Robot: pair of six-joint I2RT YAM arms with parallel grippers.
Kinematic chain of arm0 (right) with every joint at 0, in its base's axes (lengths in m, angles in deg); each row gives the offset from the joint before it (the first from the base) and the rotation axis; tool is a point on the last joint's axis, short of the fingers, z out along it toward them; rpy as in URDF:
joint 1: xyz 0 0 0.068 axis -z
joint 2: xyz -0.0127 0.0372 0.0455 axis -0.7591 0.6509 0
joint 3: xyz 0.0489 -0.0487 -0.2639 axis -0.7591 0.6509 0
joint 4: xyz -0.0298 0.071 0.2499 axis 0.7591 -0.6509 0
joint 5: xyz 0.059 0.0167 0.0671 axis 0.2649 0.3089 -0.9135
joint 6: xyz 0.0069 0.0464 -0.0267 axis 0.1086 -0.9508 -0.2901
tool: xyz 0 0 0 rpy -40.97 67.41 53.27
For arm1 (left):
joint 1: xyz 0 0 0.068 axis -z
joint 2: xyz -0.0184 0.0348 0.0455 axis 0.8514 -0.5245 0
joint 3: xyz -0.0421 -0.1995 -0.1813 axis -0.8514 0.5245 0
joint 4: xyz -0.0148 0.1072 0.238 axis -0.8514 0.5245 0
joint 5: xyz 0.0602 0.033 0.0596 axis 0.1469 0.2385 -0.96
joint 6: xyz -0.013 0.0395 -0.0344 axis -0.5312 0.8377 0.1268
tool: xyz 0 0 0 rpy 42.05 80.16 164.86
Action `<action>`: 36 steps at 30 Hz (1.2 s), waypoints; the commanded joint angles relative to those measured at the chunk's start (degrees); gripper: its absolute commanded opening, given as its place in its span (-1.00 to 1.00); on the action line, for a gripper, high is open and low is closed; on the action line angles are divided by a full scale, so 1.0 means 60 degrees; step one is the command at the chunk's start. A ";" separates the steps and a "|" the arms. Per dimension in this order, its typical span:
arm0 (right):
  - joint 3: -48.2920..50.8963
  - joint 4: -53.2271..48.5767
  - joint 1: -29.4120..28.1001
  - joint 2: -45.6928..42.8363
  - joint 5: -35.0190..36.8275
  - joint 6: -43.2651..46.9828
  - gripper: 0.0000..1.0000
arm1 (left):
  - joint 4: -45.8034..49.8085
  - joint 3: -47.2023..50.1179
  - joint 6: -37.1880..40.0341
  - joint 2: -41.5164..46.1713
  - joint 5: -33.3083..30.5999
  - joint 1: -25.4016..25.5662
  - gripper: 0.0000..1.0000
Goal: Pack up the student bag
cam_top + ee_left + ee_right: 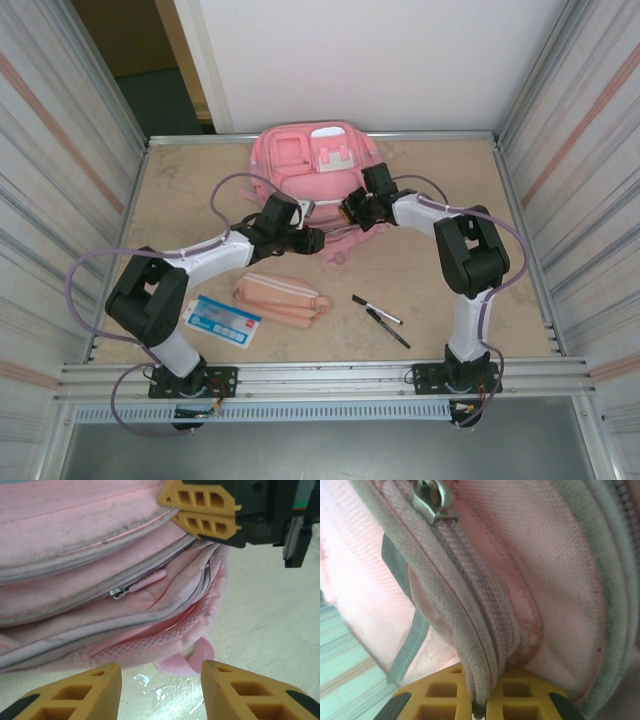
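Right tool (479, 697) was clamped on the zip seam (482, 640) of the student bag (300, 168), left tool (160, 682) apart beside the bag; thin pinch could slip if fabric got tugged.

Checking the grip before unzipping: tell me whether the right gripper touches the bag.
Touching. In the right wrist view the right gripper is shut on the bag, pinching its zipper seam.

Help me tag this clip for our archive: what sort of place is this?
Probably a robot test cell, not a classroom: arm bases bolted to an aluminium rail, striped curtains boxing in a beige tabletop, and a pink backpack laid out.
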 commanded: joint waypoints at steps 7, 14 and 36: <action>-0.1229 0.0473 -0.0239 -0.1224 -0.0395 -0.1388 -0.98 | 0.0478 -0.0765 -0.0742 0.0427 -0.0802 -0.0248 -0.09; -0.1450 0.0777 -0.0250 -0.1203 -0.0743 -0.2256 -1.00 | 0.0160 -0.0842 -0.0887 0.0262 -0.1098 -0.0407 -0.09; -0.1186 0.0538 -0.1095 -0.2208 0.0259 -0.1766 -1.00 | 0.0720 -0.1141 -0.4892 -0.0709 -0.4834 0.0591 0.02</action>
